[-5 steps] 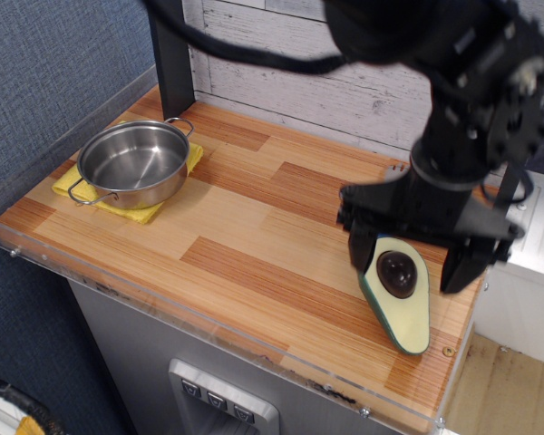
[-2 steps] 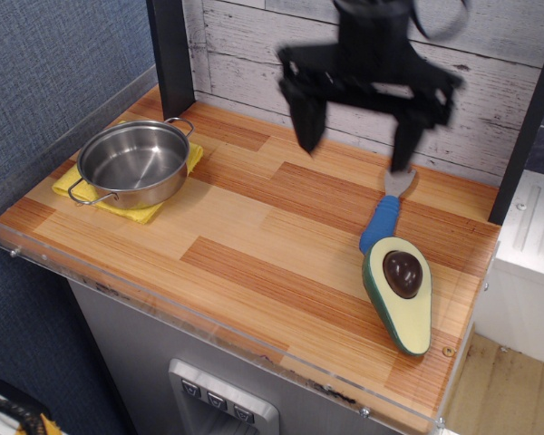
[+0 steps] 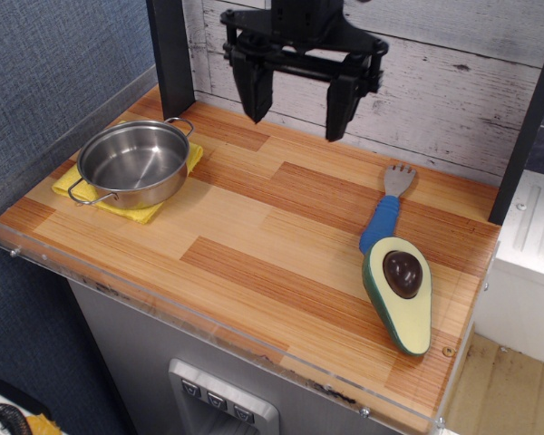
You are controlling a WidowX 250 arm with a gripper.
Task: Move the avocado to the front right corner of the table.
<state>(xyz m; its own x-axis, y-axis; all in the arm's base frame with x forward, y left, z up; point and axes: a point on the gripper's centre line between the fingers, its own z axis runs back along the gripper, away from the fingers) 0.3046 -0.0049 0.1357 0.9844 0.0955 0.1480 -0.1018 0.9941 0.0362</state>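
The halved toy avocado lies flat, pit up, near the front right corner of the wooden table, its narrow end pointing to the front. My gripper hangs open and empty high over the back middle of the table, far from the avocado. Its two black fingers point down with a wide gap between them.
A blue-handled fork lies just behind the avocado, its handle end touching it. A steel pot sits on a yellow cloth at the left. A clear acrylic rim runs along the front edge. A black post stands at the back left.
The gripper let go of the avocado, rose, and moved back and left across the table. The avocado stays where it was set down. The fork is now uncovered.
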